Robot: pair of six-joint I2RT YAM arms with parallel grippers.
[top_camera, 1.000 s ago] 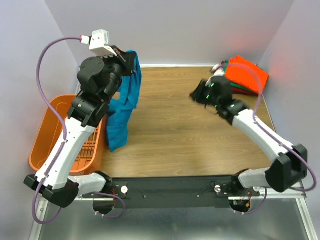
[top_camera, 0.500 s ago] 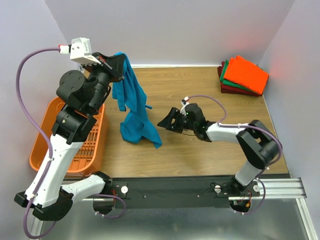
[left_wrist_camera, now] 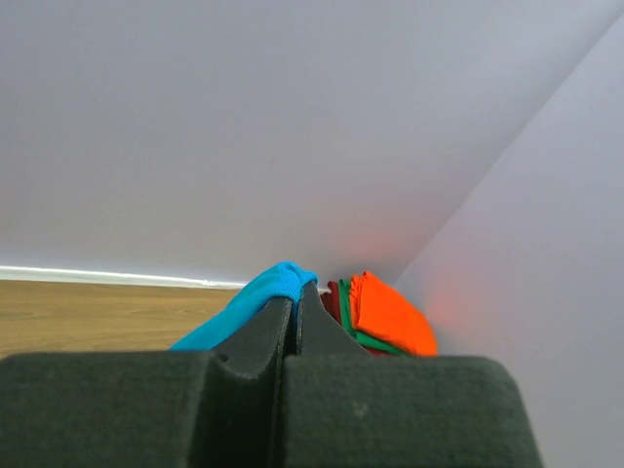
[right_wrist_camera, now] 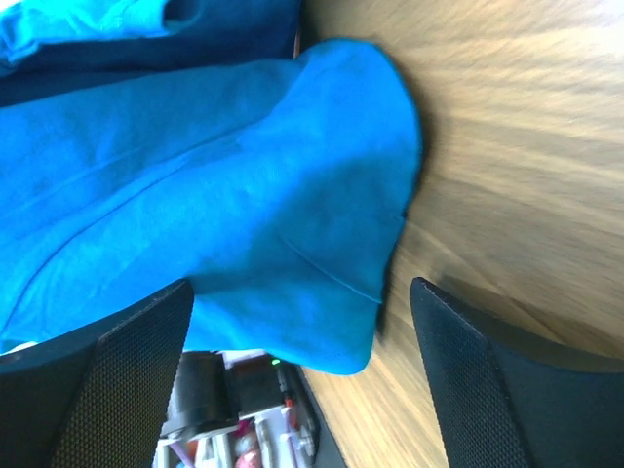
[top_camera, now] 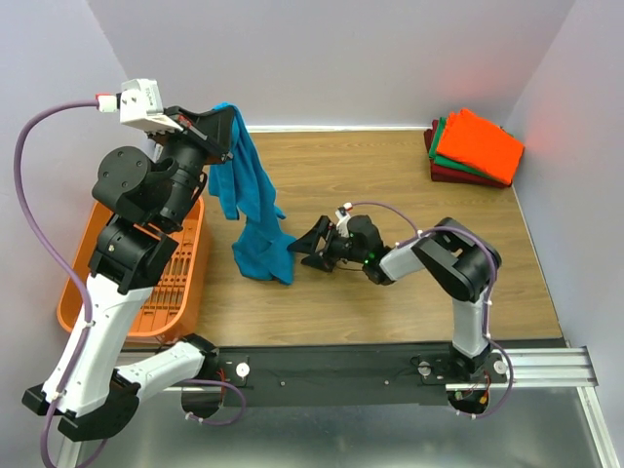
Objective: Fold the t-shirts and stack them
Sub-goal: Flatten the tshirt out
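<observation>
The left gripper [top_camera: 222,125] is up high over the far-left corner of the tabletop [top_camera: 390,180], jaws pressed together on a small bunch of the teal-blue t-shirt [top_camera: 255,210]. In the left wrist view you can see cloth poking out right at the tips. The shirt hangs down twisted like a rope, and its lower end sits crumpled on the wood a bit left of the middle of the table, just beside the orange basket [top_camera: 78,283]. The folded stack [top_camera: 475,146] (orange on top, green and dark red under it) is off in the far-right corner, well apart from all this.

The right gripper [top_camera: 310,244] is down low near the table's middle, jaws spread wide and aimed at that crumpled lower end. From its wrist cam, a rounded flap of the shirt lies between the open fingers, nothing pinched yet.

My guess at what could go wrong: the flap looks doubled over, so closing here could grab two layers or the wrong bit instead of a clean hem corner, and then the shirt won't spread flat. The left pinch is also only a small bunch, so a hard tug from the right could pull it free. With that twist, it may open up lopsided too.
</observation>
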